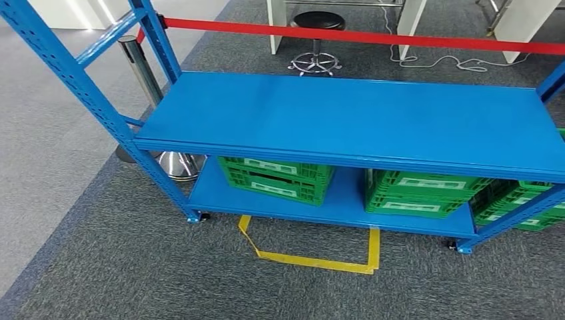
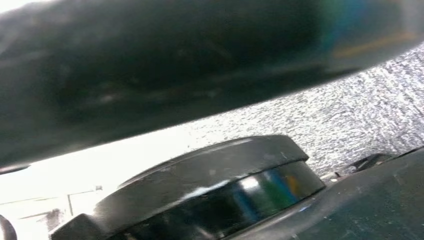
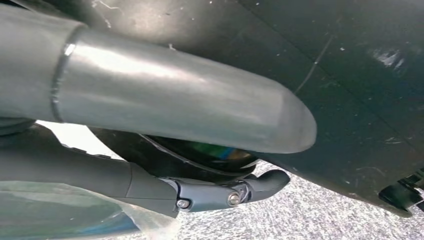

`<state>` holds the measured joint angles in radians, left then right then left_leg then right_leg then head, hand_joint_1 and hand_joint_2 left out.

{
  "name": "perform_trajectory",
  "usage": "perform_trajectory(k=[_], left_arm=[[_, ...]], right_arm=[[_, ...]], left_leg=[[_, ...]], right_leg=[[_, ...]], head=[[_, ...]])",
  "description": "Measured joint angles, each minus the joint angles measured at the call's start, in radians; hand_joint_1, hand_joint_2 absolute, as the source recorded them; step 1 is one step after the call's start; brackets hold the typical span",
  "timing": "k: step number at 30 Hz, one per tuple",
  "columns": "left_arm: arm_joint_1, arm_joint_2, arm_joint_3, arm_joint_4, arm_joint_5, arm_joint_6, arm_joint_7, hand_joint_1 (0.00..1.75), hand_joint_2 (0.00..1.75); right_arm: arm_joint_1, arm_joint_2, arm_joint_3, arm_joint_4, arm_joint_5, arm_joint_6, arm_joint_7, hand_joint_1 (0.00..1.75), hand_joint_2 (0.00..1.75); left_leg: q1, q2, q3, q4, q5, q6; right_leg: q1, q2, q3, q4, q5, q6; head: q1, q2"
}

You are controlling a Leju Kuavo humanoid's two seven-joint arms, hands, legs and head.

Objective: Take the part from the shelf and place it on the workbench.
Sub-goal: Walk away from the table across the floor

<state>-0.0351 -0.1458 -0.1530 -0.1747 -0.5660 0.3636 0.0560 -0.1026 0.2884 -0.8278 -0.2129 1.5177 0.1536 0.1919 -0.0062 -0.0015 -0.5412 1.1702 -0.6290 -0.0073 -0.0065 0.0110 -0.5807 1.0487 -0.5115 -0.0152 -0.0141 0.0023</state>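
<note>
A clear plastic bag (image 3: 65, 215) is seen held in the right hand (image 3: 150, 150), thumb and dark fingers closed about it (likely the bagged part). It is judged light, crinkly, slippery. Ahead stands the blue shelf (image 1: 346, 120), green crates (image 1: 276, 177) beneath.

1. Head view: bright, even overhead light, sharp; soft sheen on the blue shelf (image 1: 346, 117).
2. Left wrist view: blurred, overexposed white patch.
3. Right wrist view: dim, close surfaces soft.
</note>
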Motion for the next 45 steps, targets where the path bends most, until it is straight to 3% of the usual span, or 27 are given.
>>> perform_trajectory(k=[2, 3, 4, 6, 7, 9, 11, 12, 14, 16, 18, 19, 20, 22, 23, 25, 27, 29, 31, 32, 34, 36, 38, 40, 42, 44, 45], left_arm=[[0.0, 0.0, 0.001, 0.0, -0.001, -0.005, 0.007, 0.0, 0.0], [0.0, 0.0, 0.001, 0.0, -0.001, -0.006, 0.009, 0.0, 0.0], [0.001, 0.0, 0.001, 0.0, -0.002, -0.006, 0.01, 0.0, 0.0], [0.002, 0.0, 0.002, 0.0, -0.002, -0.007, 0.01, 0.0, 0.0], [0.004, 0.0, 0.002, 0.0, -0.002, -0.007, 0.01, 0.0, 0.0], [0.008, 0.0, 0.003, 0.001, -0.002, -0.007, 0.01, 0.0, 0.0], [0.008, 0.0, 0.004, 0.001, -0.002, -0.007, 0.011, 0.0, 0.0], [0.006, -0.001, 0.005, 0.001, -0.002, -0.007, 0.012, 0.0, 0.0], [0.001, -0.004, 0.005, 0.001, -0.002, -0.007, 0.012, 0.0, 0.0], [0.0, -0.006, 0.005, 0.001, -0.002, -0.007, 0.011, 0.0, 0.0], [0.002, -0.006, 0.006, 0.001, -0.002, -0.007, 0.011, 0.0, 0.0], [0.002, -0.006, 0.006, 0.001, -0.002, -0.007, 0.011, 0.0, 0.0], [0.002, -0.007, 0.006, 0.001, -0.002, -0.007, 0.011, 0.0, 0.0], [0.001, -0.007, 0.006, 0.001, -0.002, -0.007, 0.011, 0.0, 0.0], [0.001, -0.008, 0.006, 0.001, -0.002, -0.007, 0.011, 0.0, 0.0], [0.001, -0.008, 0.007, 0.001, -0.003, -0.008, 0.012, 0.0, 0.0], [-0.002, -0.008, 0.007, 0.001, -0.003, -0.015, 0.017, 0.0, 0.0], [-0.005, -0.008, 0.008, 0.001, -0.001, -0.031, 0.023, 0.0, 0.0], [-0.003, -0.008, 0.009, 0.001, 0.006, -0.05, 0.025, 0.0, 0.0], [-0.002, -0.007, 0.011, 0.001, 0.012, -0.056, 0.021, 0.0, 0.0], [0.001, -0.007, 0.019, 0.001, 0.04, -0.069, -0.012, 0.0, 0.87], [0.001, -0.008, 0.045, 0.001, 0.106, -0.097, -0.087, 0.0, 1.75], [0.004, -0.013, 0.095, 0.0, 0.22, -0.132, -0.165, 0.0, 1.75], [0.011, -0.018, 0.158, -0.001, 0.336, -0.155, -0.209, 0.0, 0.87], [0.025, -0.018, 0.206, -0.005, 0.395, -0.167, -0.22, 0.0, 0.0], [0.035, -0.016, 0.231, -0.015, 0.41, -0.177, -0.219, 0.0, 0.0], [0.037, -0.016, 0.239, -0.022, 0.415, -0.182, -0.217, 0.0, 0.0]], right_arm=[[-0.001, 0.0, 0.0, 0.0, 0.001, 0.004, 0.004, 0.0, 0.0], [-0.001, 0.0, 0.0, 0.0, 0.001, 0.005, 0.005, 0.0, 0.0], [-0.001, 0.0, 0.0, 0.0, 0.001, 0.006, 0.006, 0.0, 0.0], [-0.002, 0.002, 0.0, 0.0, 0.001, 0.007, 0.006, 0.0, 0.0], [-0.002, 0.002, 0.0, 0.0, 0.001, 0.008, 0.007, 0.0, 0.0], [-0.005, 0.003, 0.0, 0.0, 0.001, 0.008, 0.008, 0.0, 0.0], [-0.006, 0.003, 0.0, 0.0, 0.002, 0.009, 0.008, 0.0, 0.0], [-0.006, 0.003, 0.0, 0.0, 0.002, 0.009, 0.009, 0.0, 0.0], [-0.006, 0.003, 0.0, 0.0, 0.002, 0.009, 0.01, 0.0, 0.0], [-0.01, 0.002, 0.0, 0.0, 0.003, 0.01, 0.011, 0.0, 0.0], [-0.015, 0.001, 0.0, 0.0, 0.002, 0.01, 0.011, 0.0, 0.0], [-0.016, 0.0, 0.0, 0.0, 0.002, 0.01, 0.012, 0.0, 0.0], [-0.014, 0.0, 0.0, 0.0, 0.002, 0.011, 0.014, 0.0, 0.0], [-0.009, 0.0, 0.0, 0.0, 0.002, 0.014, 0.021, 0.0, 0.0], [-0.006, 0.0, 0.0, 0.0, 0.002, 0.016, 0.023, 0.0, 0.0], [-0.001, 0.0, 0.0, 0.0, 0.002, 0.019, 0.027, 0.0, 0.0], [-0.001, 0.0, 0.0, 0.0, 0.002, 0.022, 0.033, 0.0, 0.0], [-0.005, 0.0, 0.0, 0.0, 0.001, 0.026, 0.04, 0.0, 0.0], [-0.008, 0.001, 0.0, 0.0, 0.003, 0.027, 0.042, 0.0, 0.0], [-0.008, 0.001, 0.0, 0.0, 0.009, 0.023, 0.036, 0.0, 0.0], [-0.003, 0.001, 0.003, 0.0, 0.022, 0.0, 0.017, 0.0, 0.87], [0.004, 0.001, 0.007, 0.0, 0.029, -0.04, 0.007, 0.0, 1.75], [0.013, 0.0, 0.013, -0.002, 0.023, -0.107, 0.009, 0.0, 1.75], [0.027, -0.004, 0.033, -0.011, -0.008, -0.177, 0.014, 0.0, 1.75], [0.041, -0.014, 0.064, -0.021, -0.067, -0.205, 0.01, 0.0, 1.75], [0.053, -0.024, 0.097, -0.027, -0.139, -0.208, 0.0, 0.0, 1.75], [0.058, -0.03, 0.113, -0.029, -0.175, -0.209, -0.006, 0.0, 1.75]], left_leg=[[0.007, 0.0, -0.067, 0.109, -0.044, -0.009], [0.009, 0.0, -0.089, 0.134, -0.042, -0.011], [0.011, -0.001, -0.096, 0.124, -0.017, -0.012], [0.012, -0.016, -0.076, 0.02, 0.078, -0.009], [0.012, -0.035, -0.065, -0.031, 0.108, -0.005], [0.009, -0.065, -0.056, -0.098, 0.128, 0.007], [0.007, -0.06, -0.051, -0.119, 0.131, 0.018], [0.009, -0.051, -0.045, -0.126, 0.142, 0.022], [0.013, -0.03, -0.036, -0.141, 0.145, 0.032], [0.011, -0.004, -0.033, -0.144, 0.143, 0.039], [0.008, 0.025, -0.031, -0.144, 0.138, 0.044], [0.007, 0.037, -0.029, -0.144, 0.136, 0.045], [0.006, 0.047, -0.026, -0.143, 0.133, 0.045], [0.002, 0.063, -0.018, -0.142, 0.126, 0.041], [-0.001, 0.071, -0.015, -0.14, 0.123, 0.037], [-0.007, 0.089, -0.013, -0.137, 0.119, 0.029], [-0.006, 0.099, -0.011, -0.135, 0.115, 0.022], [-0.001, 0.064, -0.022, -0.098, 0.085, 0.01], [0.006, 0.022, -0.069, 0.011, 0.026, -0.002], [0.009, 0.017, -0.098, 0.075, 0.001, -0.005], [0.012, 0.015, -0.13, 0.136, -0.002, -0.008], [0.013, 0.013, -0.098, 0.053, 0.066, -0.005], [0.013, 0.001, -0.045, -0.073, 0.125, 0.0], [0.011, -0.01, -0.025, -0.127, 0.133, 0.006], [0.011, -0.008, -0.026, -0.138, 0.134, 0.016], [0.013, -0.003, -0.025, -0.146, 0.138, 0.029], [0.014, 0.0, -0.025, -0.149, 0.14, 0.036]], right_leg=[[0.0, 0.012, 0.006, 0.0, -0.006, -0.004], [0.0, 0.02, 0.01, 0.0, -0.01, -0.003], [-0.001, 0.029, 0.016, 0.0, -0.014, -0.002], [-0.003, 0.048, 0.029, 0.0, -0.021, 0.001], [-0.004, 0.058, 0.033, -0.001, -0.023, 0.004], [-0.007, 0.077, 0.031, -0.002, -0.026, 0.014], [-0.007, 0.095, 0.024, -0.007, -0.028, 0.027], [-0.006, 0.093, 0.023, -0.006, -0.032, 0.034], [0.0, 0.056, 0.005, 0.032, -0.062, 0.042], [0.004, 0.012, -0.05, 0.143, -0.122, 0.046], [0.005, -0.001, -0.099, 0.24, -0.153, 0.049], [0.005, -0.004, -0.1, 0.243, -0.14, 0.049], [0.005, -0.01, -0.082, 0.208, -0.11, 0.049], [0.008, -0.046, -0.022, 0.082, -0.043, 0.045], [0.01, -0.064, 0.005, 0.029, -0.024, 0.04], [0.015, -0.079, 0.025, -0.016, -0.019, 0.03], [0.012, -0.057, 0.026, -0.021, -0.014, 0.02], [0.005, -0.037, 0.027, -0.024, -0.009, 0.013], [0.001, -0.018, 0.028, -0.025, -0.008, 0.008], [0.0, -0.008, 0.029, -0.025, -0.008, 0.007], [0.0, 0.008, 0.031, -0.025, -0.008, 0.006], [-0.001, 0.02, 0.037, -0.025, -0.01, 0.008], [0.0, 0.025, 0.04, -0.024, -0.014, 0.014], [0.001, 0.027, 0.036, -0.025, -0.014, 0.024], [0.0, 0.028, 0.031, -0.026, -0.014, 0.036], [0.0, 0.018, 0.016, 0.001, -0.037, 0.045], [-0.001, 0.011, -0.004, 0.044, -0.064, 0.048]], head=[[-0.001, 0.0], [-0.001, 0.0], [-0.001, 0.0], [-0.001, 0.0], [-0.001, 0.0], [-0.003, 0.0], [-0.006, 0.0], [-0.005, 0.0], [-0.002, 0.0], [0.002, 0.0], [0.003, 0.0], [0.003, 0.0], [0.003, 0.0], [0.003, 0.0], [0.003, 0.0], [0.001, 0.0], [0.0, 0.0], [-0.001, 0.0], [-0.004, 0.0], [-0.004, 0.0], [-0.005, 0.0], [-0.005, 0.0], [-0.004, 0.0], [-0.003, 0.0], [-0.003, 0.0], [0.0, 0.0], [0.003, 0.0]])
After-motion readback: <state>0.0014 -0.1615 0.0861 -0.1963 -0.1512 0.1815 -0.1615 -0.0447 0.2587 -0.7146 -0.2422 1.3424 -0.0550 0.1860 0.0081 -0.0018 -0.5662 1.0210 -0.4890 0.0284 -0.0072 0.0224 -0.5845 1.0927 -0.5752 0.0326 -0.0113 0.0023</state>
